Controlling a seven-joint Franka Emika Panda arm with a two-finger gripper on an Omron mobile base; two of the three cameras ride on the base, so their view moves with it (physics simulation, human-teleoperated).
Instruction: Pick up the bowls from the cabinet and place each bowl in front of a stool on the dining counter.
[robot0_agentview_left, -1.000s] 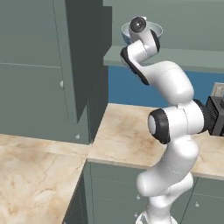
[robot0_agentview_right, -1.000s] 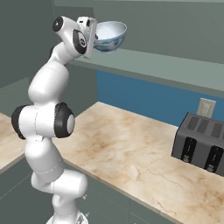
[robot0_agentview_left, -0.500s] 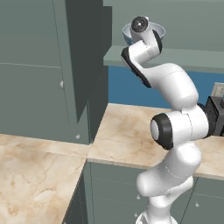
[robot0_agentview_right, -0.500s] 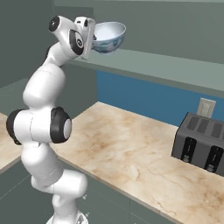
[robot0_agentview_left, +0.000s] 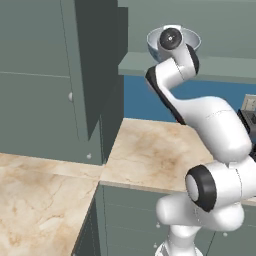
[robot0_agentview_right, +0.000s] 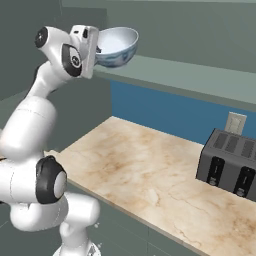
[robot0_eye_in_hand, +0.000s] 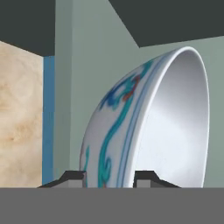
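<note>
High in the upper left of the right base view, the gripper (robot0_agentview_right: 98, 49) grasps the white and blue bowl (robot0_agentview_right: 116, 46) by its rim, holding it upright above the cabinet (robot0_agentview_right: 200, 75) shelf edge. In the hand view the two fingertips (robot0_eye_in_hand: 73, 177) pinch the bowl wall between them; below lies the marble worktop (robot0_agentview_right: 150, 180)

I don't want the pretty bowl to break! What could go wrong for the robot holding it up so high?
The tool pinches only the thin rim of the deep white porcelain bowl with blue pattern, so it might slip out. It hangs high above the beige marble worktop, so a drop could smash it. The grey-green cabinet shelf ledge sits close beneath, so a swing might bump it.
</note>
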